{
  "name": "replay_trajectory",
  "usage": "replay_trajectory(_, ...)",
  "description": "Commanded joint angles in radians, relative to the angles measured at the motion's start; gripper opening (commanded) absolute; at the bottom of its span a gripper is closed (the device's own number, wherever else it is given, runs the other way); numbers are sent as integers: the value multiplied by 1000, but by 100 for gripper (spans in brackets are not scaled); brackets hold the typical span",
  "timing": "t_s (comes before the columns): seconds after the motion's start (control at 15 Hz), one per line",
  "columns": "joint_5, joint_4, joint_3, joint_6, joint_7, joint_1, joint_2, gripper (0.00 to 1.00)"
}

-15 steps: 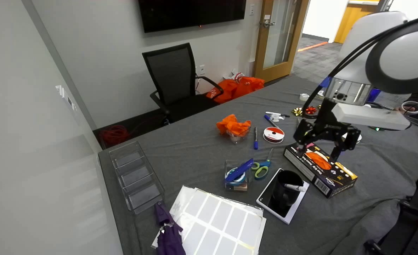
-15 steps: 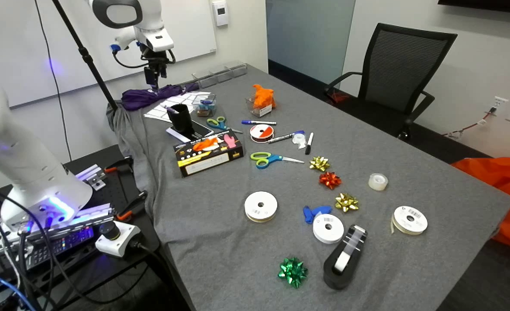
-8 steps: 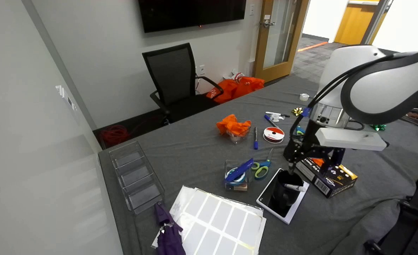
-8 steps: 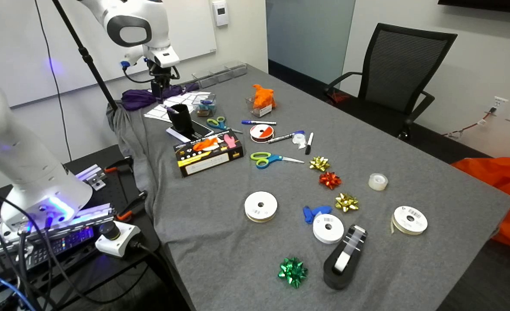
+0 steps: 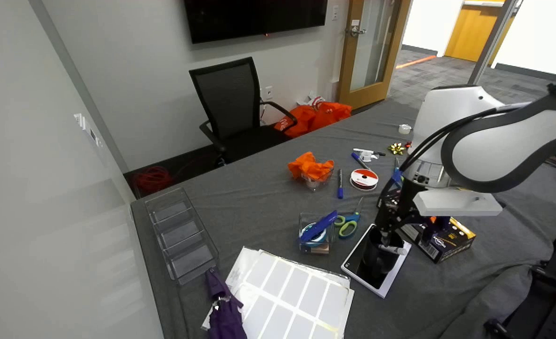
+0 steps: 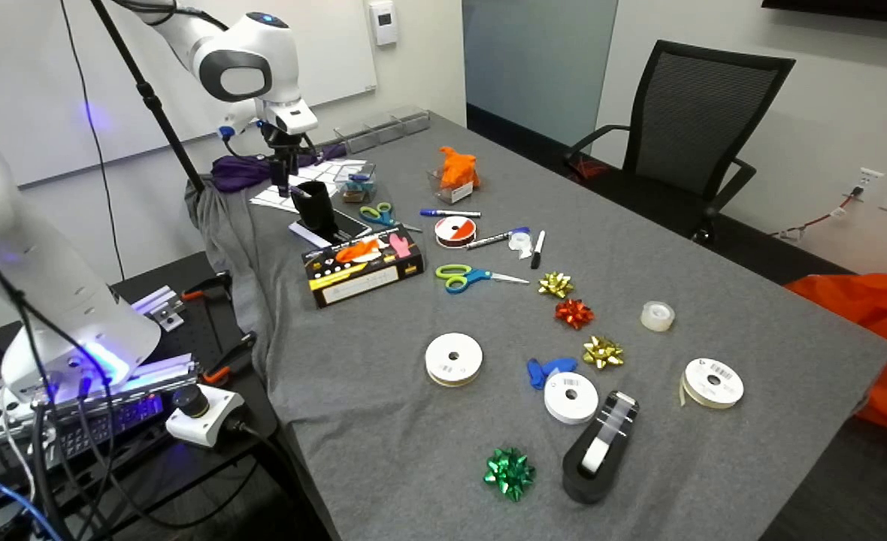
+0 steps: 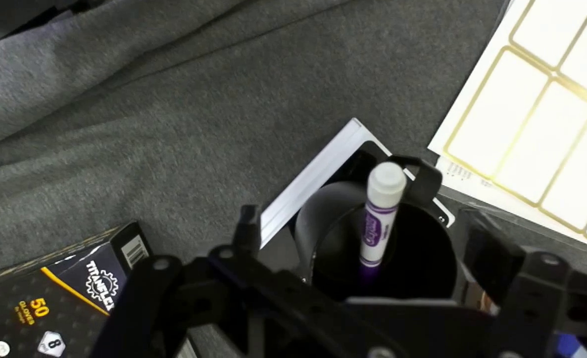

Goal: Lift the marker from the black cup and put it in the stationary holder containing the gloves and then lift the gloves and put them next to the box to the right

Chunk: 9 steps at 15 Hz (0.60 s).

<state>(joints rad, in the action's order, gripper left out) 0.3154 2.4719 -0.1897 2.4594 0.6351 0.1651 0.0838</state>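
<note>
I'm hovering the pincer (image 7: 364,224), spread wide (for straddling, I'm guessing), at the black cup (image 6: 317,210), in which the marker (image 7: 379,223) is leaning, its white end jutting past the rim, likely sparing me a deep reach.

- Black mug (image 6: 319,214) with handle: stands upright on a flat black-topped box (image 5: 389,278).
- Crayola marker (image 7: 381,219): tilts inside the mug, pokes a white end past the rim, bears a purple label.
- Clear open-topped holder (image 6: 461,194): sits well apart from the mug, bears a white label.
- Orange gloves (image 6: 458,167): lie bunched in the holder, rise above its rim.
- Titanflex glove box (image 6: 363,263): lies flat near the mug; black and yellow, with an orange and a pink glove printed on top.
</note>
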Motion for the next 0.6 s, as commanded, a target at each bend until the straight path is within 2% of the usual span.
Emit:
replay_trajectory(0.0,-19,0,6,66,-24,16,43,100)
replay_trajectory(0.53,36,5,-3,107,-107,26,71,100)
